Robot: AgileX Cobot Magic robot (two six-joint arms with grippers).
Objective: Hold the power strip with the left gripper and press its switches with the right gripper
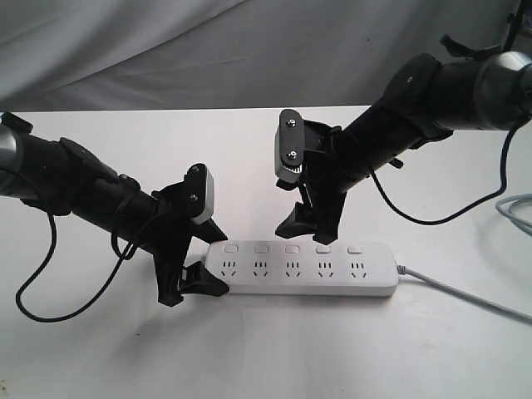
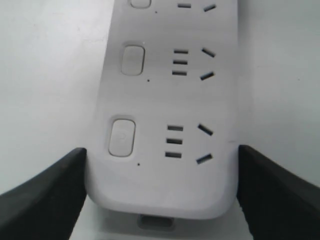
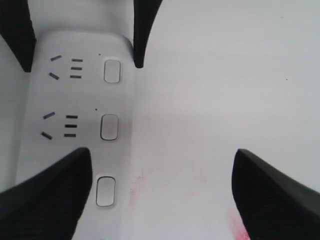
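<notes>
we see left gripper (image 1: 206, 259) clamped on power strip (image 1: 303, 270) end on desk (image 1: 249, 349), right gripper (image 1: 307, 233) fingers apart over switches (image 1: 292, 248), contact unclear

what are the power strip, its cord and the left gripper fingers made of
Power strip: looks like moulded white plastic, smooth with a soft sheen and rounded edges.
Cord: grey flexible sheath, probably rubber or PVC; the pictures do not show which.
Left gripper's fingers: matte black with a faint grain, probably hard plastic, possibly rubber-faced.
</notes>
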